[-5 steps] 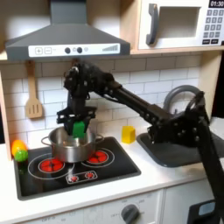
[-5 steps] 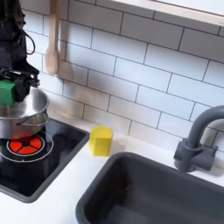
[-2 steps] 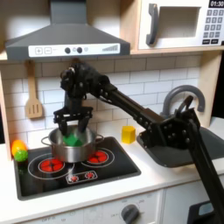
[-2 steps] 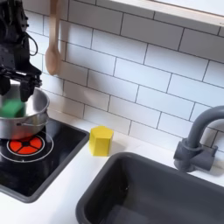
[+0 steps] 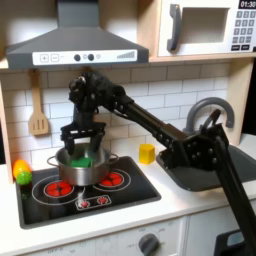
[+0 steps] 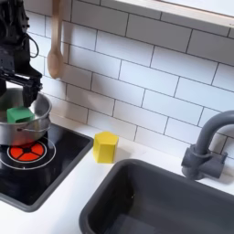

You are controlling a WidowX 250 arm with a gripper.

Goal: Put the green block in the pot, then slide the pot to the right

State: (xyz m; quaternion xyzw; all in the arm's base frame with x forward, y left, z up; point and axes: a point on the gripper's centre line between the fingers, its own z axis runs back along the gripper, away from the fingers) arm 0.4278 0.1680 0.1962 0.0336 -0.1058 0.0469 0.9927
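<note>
Block point(image 5: 81, 158), green, lies inside the pot point(image 5: 83, 169), near the rim; the second exterior view shows it point(image 6: 18, 115) resting in the pot point(image 6: 29, 122) toward the second exterior view's left. Pot stands at the back of the stove, between the left and right burners, in the first exterior view. Gripper point(image 5: 79, 139) hangs directly above the pot opening, jaws spread wide, fingers on either side of the block and clear of it. In the second exterior view the gripper point(image 6: 20, 84) sits just above the block. Yellow block point(image 6: 106, 146) stands on the counter between stove and sink point(image 6: 155, 203). A green-and-yellow toy point(image 5: 21, 172) lies at the stove's left edge in the first exterior view.
</note>
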